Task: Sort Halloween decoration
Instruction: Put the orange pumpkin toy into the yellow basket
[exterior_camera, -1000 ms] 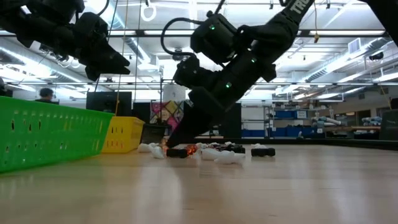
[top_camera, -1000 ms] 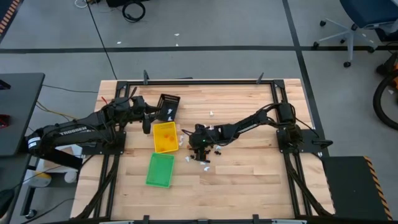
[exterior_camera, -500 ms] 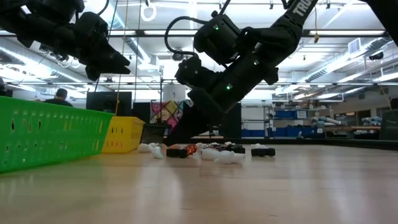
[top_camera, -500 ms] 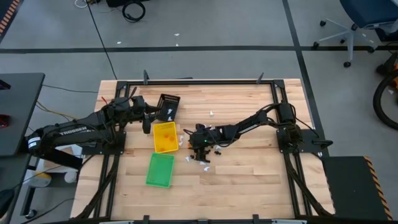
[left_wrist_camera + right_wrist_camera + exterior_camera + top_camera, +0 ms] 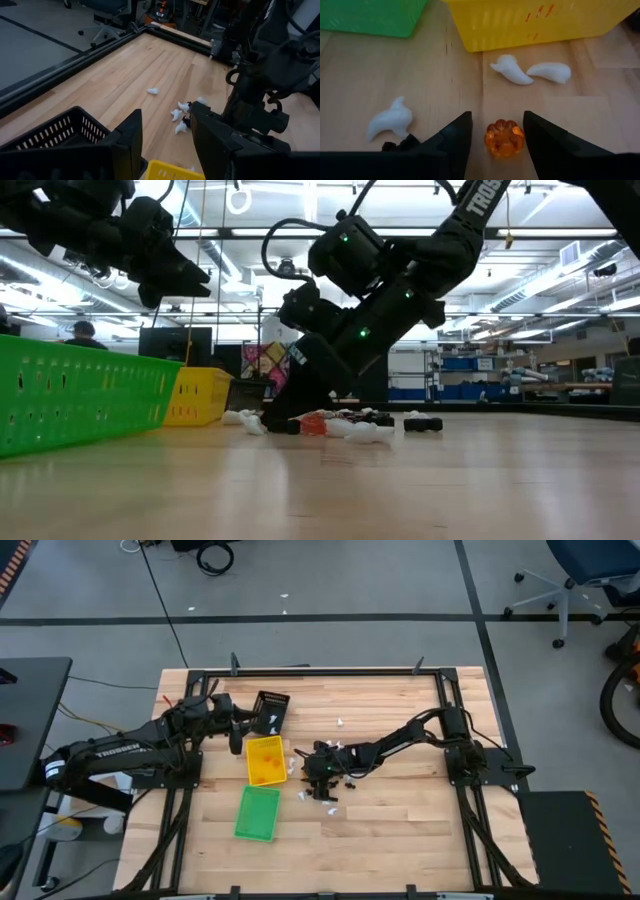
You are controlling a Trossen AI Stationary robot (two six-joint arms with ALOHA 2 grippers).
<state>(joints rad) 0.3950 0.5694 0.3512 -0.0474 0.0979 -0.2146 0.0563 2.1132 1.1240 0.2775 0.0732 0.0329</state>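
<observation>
The Halloween decoration is a loose pile of tiny white, orange and black trinkets point(image 5: 325, 778) lying on the wooden table right of the yellow tray. My right gripper point(image 5: 316, 768) is low over this pile and open. In the right wrist view point(image 5: 497, 116) its fingers stand on either side of an orange pumpkin point(image 5: 504, 138), with gaps showing. The pumpkin sits on the table. White ghosts point(image 5: 512, 70) point(image 5: 390, 122) lie nearby. My left gripper point(image 5: 240, 728) hangs open and empty in the air by the black tray point(image 5: 271, 709).
The yellow tray point(image 5: 265, 760) and green tray point(image 5: 257, 813) lie left of the pile, with the black tray beyond them. A lone white trinket point(image 5: 341, 722) lies farther back. A black frame rail point(image 5: 330, 671) borders the table. Bare wood spreads to the near right.
My right gripper has sunk lower over the pile, toward the orange pumpkin. The left arm has stayed still.
</observation>
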